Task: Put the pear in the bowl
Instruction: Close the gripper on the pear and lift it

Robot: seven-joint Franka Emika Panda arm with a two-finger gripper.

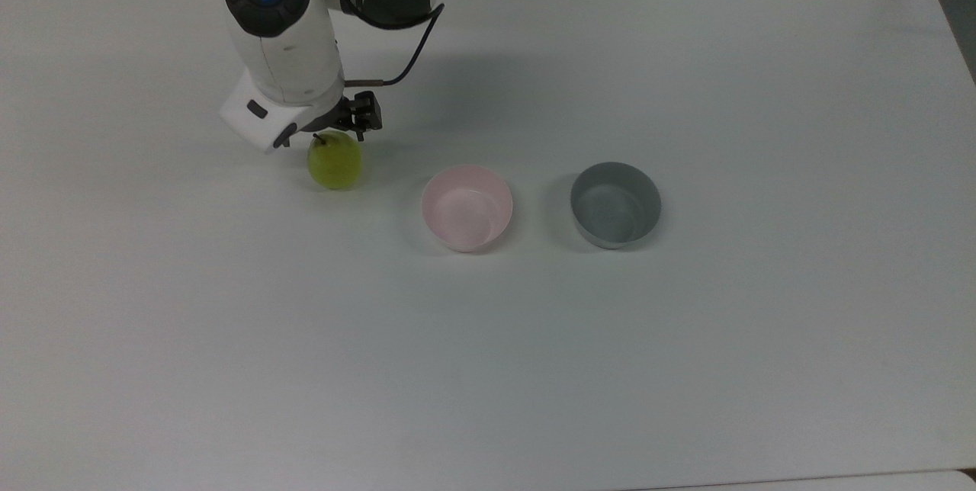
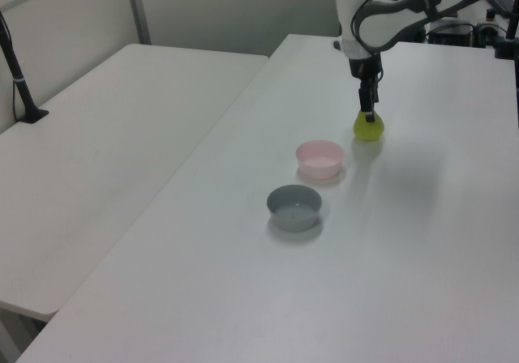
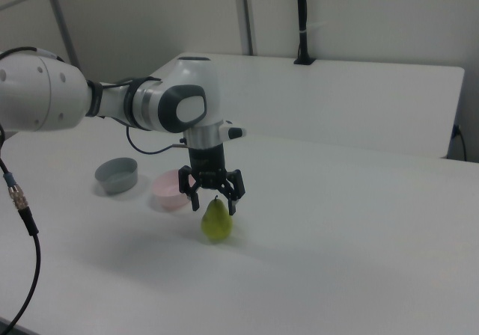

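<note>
One tool: the tool [image 3: 212,197] hangs straight above the pear, fingers spread wide to either side of the pear's stem, gripping nothing.
Pear: the pear [image 1: 334,161] stands upright on the white surface [image 1: 686,323], its narrow top between the spread fingers in the right view.
Pink bowl: the bowl [image 1: 467,206] sits near the pear on the top view's right, apart from it, with nothing in it.
Grey bowl: the grey bowl [image 1: 614,203] stands further to the top view's right, beyond the pink one, in a row with it and the pear.
</note>
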